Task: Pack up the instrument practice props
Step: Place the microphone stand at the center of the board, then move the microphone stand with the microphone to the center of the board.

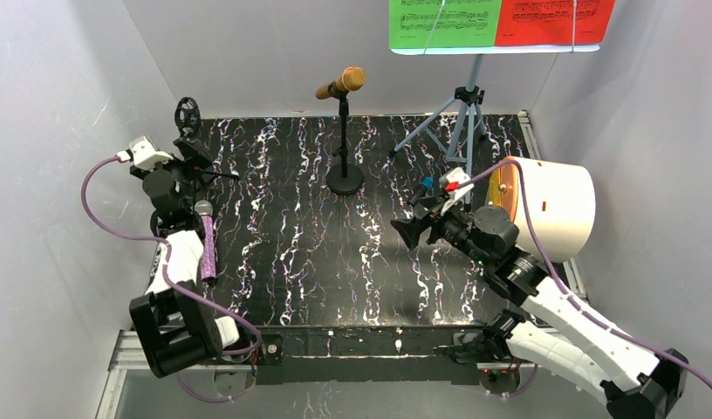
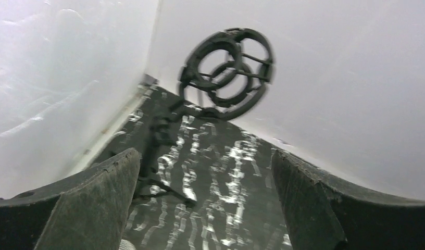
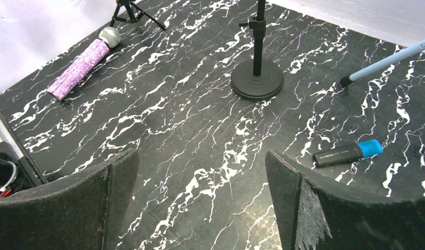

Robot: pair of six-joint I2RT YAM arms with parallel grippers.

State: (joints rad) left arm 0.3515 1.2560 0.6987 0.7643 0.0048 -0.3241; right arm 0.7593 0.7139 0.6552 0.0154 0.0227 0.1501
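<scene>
The gold microphone sits in a black stand with a round base at mid-table. The purple glitter microphone lies flat beside my left arm. A black ring-shaped mic mount on thin tripod legs stands in the far left corner. My left gripper faces it, open and empty. The pale blue music rack holds the green sheet and the red sheet. My right gripper hovers open over bare table.
A white round container with an orange inside lies on its side at the right edge. A black marker with a blue cap lies near a rack leg. White walls close in on all sides.
</scene>
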